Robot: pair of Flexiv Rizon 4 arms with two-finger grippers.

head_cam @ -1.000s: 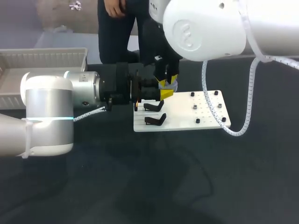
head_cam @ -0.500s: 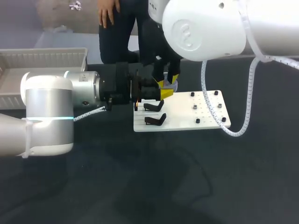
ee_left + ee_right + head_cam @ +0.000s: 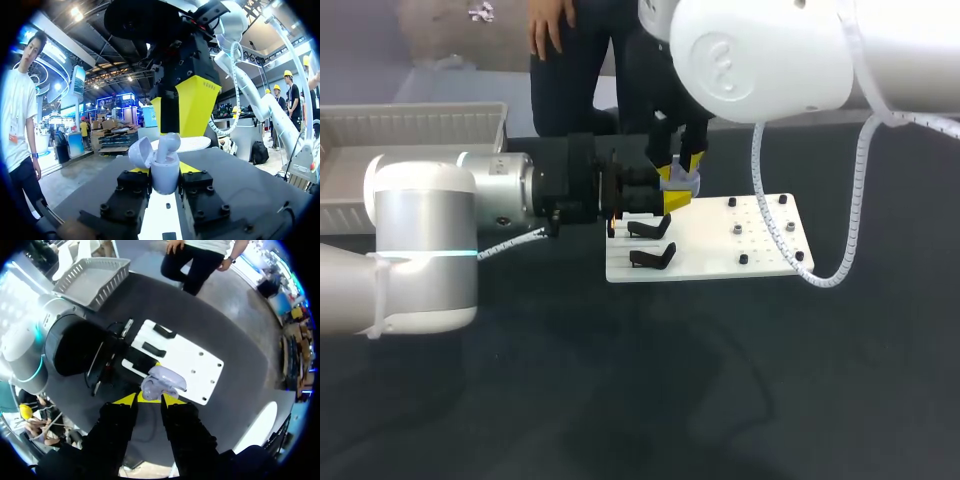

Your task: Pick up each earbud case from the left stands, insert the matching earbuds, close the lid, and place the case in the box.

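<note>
Exhibition hall: booths (image 3: 107,129), truss roof (image 3: 117,75)

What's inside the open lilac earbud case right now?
One pale earbud stands stem-down in the lilac earbud case, whose lid is flipped open. Whether a second earbud sits beside it cannot be seen; the case wall hides it.

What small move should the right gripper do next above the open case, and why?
Probably lift the right gripper straight up and clear. Its fingers look open just above the earbud, which already stands in the earbud case; the left gripper holds that case, lid open.
</note>
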